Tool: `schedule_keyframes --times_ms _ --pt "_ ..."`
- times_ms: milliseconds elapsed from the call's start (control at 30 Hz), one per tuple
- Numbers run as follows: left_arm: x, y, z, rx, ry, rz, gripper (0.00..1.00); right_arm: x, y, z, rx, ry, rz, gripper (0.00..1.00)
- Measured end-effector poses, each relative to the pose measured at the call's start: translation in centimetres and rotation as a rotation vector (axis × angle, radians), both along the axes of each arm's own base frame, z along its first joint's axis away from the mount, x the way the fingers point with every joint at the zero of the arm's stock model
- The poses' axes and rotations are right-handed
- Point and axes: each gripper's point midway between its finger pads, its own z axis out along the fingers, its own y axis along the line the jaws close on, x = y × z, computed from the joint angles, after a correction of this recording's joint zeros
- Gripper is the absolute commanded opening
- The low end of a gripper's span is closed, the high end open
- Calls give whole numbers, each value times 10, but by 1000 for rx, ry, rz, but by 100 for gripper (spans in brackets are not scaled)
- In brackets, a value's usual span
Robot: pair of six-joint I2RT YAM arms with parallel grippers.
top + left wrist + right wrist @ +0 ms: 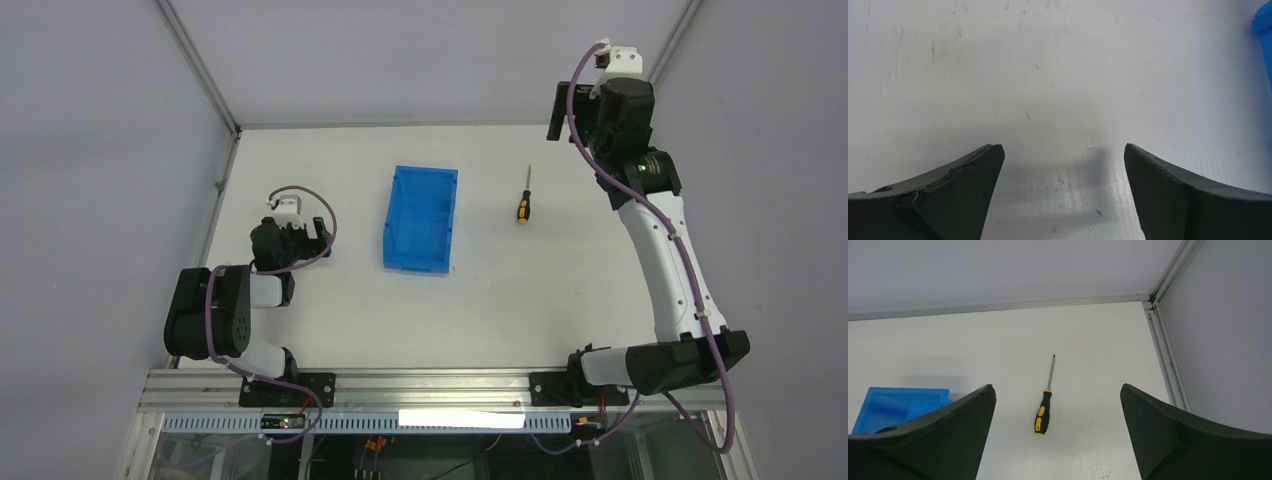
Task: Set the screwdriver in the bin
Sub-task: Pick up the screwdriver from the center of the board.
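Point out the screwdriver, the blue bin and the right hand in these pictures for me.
screwdriver [1042,415], right wrist view, on the black-and-yellow handle.
blue bin [415,258], top external view, on its near wall.
right hand [1057,386], right wrist view, midway between its open fingertips.

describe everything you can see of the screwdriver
The screwdriver is small: a thin dark metal-looking shaft and a black handle with yellow-orange patches. It lies flat on the white table, right of the blue bin and apart from it, shaft pointing toward the table's far edge. Only the table touches it.
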Motion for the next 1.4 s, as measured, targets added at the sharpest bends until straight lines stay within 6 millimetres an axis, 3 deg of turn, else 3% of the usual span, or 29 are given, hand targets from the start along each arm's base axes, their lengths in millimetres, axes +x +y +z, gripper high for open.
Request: schedule_keyframes --times_ms 133,367,667,833,1133,1267,1400 --pt "0 0 0 0 0 0 99 21 5 -31 -1 94 -6 99" --pt "0 0 0 0 0 0 99 59 7 -118 25 322 -31 99" --pt "0 0 0 0 0 0 99 80 11 -206 71 519 -38 99" --pt "0 0 0 0 0 0 99 84 14 -255 92 621 -46 99" --pt "0 0 0 0 0 0 99 73 12 -330 109 770 -80 96" --pt "0 0 0 0 0 0 99 68 13 -353 113 815 -84 91" --pt "0 0 0 0 0 0 99 68 14 -363 114 827 -83 81"
